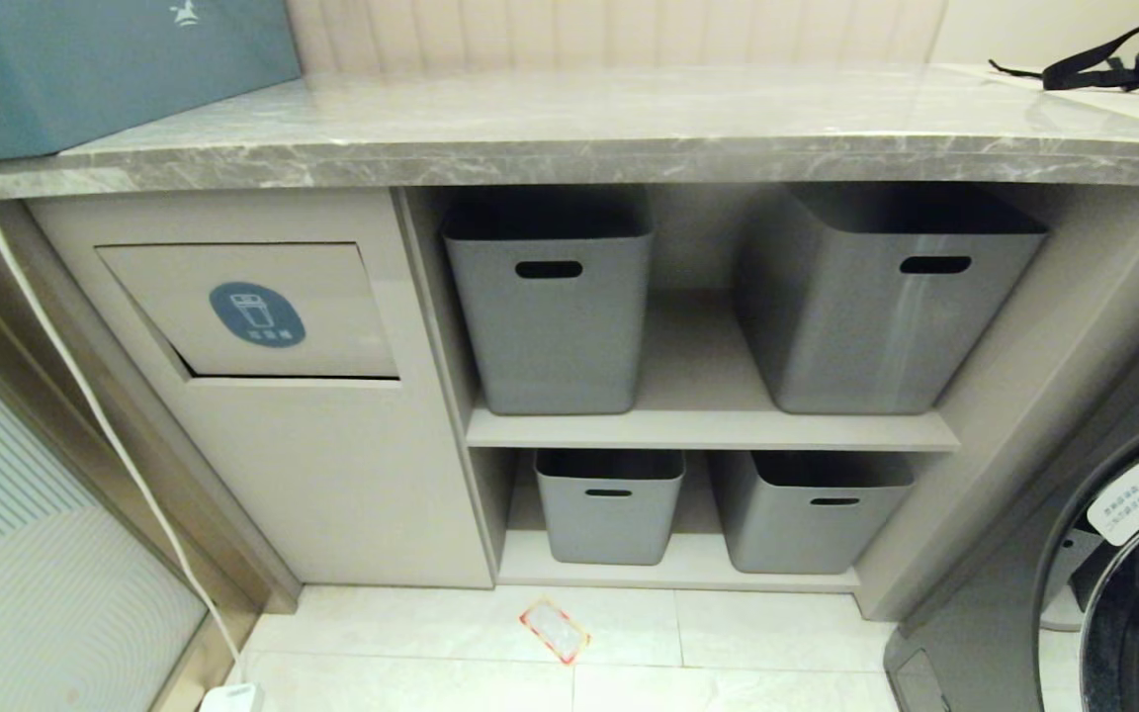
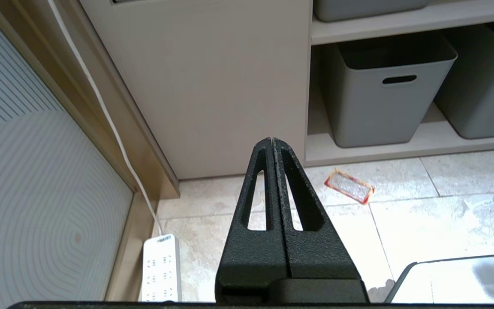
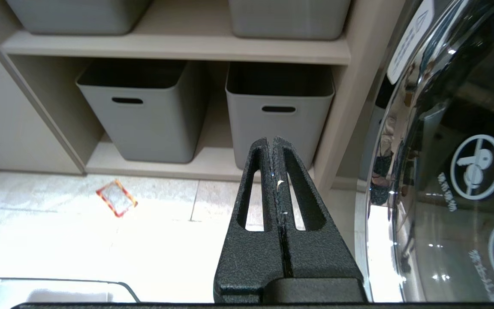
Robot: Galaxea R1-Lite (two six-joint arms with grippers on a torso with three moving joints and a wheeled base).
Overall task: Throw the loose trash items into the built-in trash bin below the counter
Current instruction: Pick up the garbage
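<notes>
A clear wrapper with a red-and-yellow edge [image 1: 555,630] lies flat on the floor tiles in front of the lower shelf; the same wrapper [image 2: 349,186] shows in the left wrist view and again, as a small wrapper [image 3: 116,198], in the right wrist view. The built-in trash bin [image 1: 251,312] is a beige cabinet front under the grey marble counter [image 1: 569,129], its swing flap marked with a blue oval sticker. My left gripper [image 2: 271,139] is shut and empty, held above the floor before the cabinet. My right gripper [image 3: 271,138] is shut and empty near the washing machine.
Several grey tubs [image 1: 550,307] stand on the beige shelves right of the bin. A washing machine door [image 1: 1138,574] is at the right. A white cable runs down to a power strip [image 2: 160,268] on the floor at the left. A black strap [image 1: 1113,64] and a teal box [image 1: 105,64] rest on the counter.
</notes>
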